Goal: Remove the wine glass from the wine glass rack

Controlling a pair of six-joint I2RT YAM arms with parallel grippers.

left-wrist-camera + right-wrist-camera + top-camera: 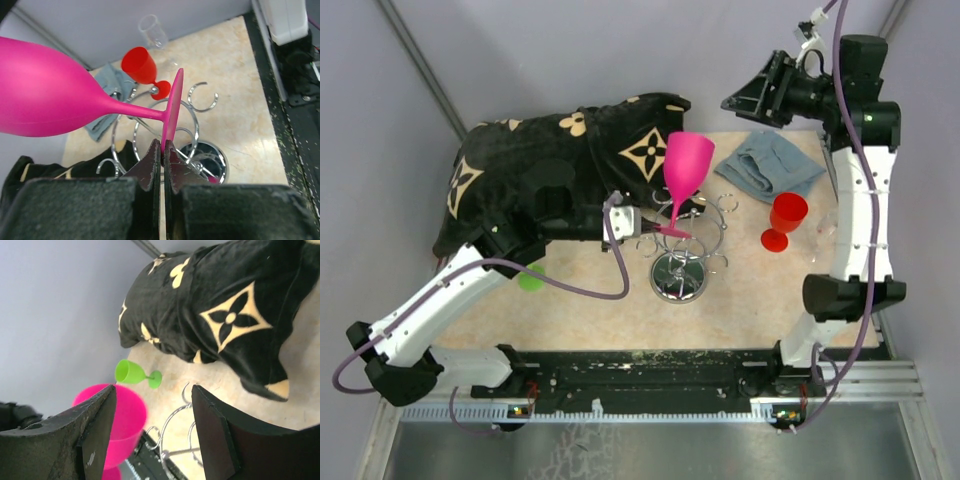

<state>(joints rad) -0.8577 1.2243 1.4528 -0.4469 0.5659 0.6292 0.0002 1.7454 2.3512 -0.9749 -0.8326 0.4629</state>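
A pink wine glass (681,168) is shown tilted in the middle of the top view, directly over the wine glass rack (678,277), whose chrome base stands on the bench (580,310). Its flat foot is pinched edge-on between the left fingers (161,150), which are closed tight on the rim. In the left wrist view the stem lies almost level, with the bowl at the left. The foot is probably gripped because the stem hangs in an open wire loop and can be slid out sideways. Whether it is already clear of the loops cannot be told. The left arm is stretched from the lower left up to centre frame, past a black patterned cushion (550,170). The right arm is folded upright at the right edge. The right fingers (750,90) are raised at the upper right, spread wide and holding nothing.
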